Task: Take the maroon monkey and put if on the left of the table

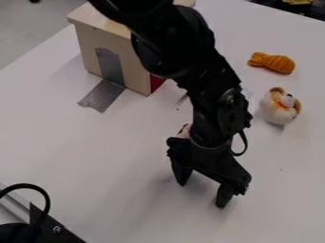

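Observation:
The black gripper (pixel 202 193) hangs over the white table right of centre, open, its two fingers well apart with nothing between them. Just behind its left side, a small pale and dark reddish thing (pixel 184 131) peeks out, mostly hidden by the gripper body; I cannot tell if it is the maroon monkey. A patch of red (pixel 156 83) shows at the right side of the beige box, partly behind the arm, and what it belongs to is unclear. The left part of the white table (pixel 70 147) lies to the gripper's left.
A beige box house (pixel 136 61) with grey tape down its front stands at the upper left. On the right are a white plush toy with brown ears (pixel 278 108) and an orange knitted toy (pixel 272 62). Black hardware with a cable (pixel 47 228) occupies the lower left corner.

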Controlling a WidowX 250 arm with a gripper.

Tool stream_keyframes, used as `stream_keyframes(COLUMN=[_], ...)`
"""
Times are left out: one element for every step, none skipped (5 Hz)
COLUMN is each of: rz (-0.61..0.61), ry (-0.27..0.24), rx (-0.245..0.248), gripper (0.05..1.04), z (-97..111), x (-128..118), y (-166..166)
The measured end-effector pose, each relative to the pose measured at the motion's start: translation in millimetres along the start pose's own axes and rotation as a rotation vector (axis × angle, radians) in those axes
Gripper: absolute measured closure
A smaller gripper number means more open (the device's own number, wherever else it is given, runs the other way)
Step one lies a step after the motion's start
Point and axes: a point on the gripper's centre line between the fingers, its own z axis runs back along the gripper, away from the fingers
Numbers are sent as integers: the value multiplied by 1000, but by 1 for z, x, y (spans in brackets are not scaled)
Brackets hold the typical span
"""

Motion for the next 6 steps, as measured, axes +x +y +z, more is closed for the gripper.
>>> stream_keyframes(rz=[0,-15,-32,-55,-82,-136], ry=[6,-1,-64,-139,-154,-76], rx=[1,0,-43,-64,-90,-109], gripper=[85,86,86,85,86,86], z=[-1,24,60,89,88,52], x=[-1,1,19,39,61,72], y=[0,11,21,28,37,40])
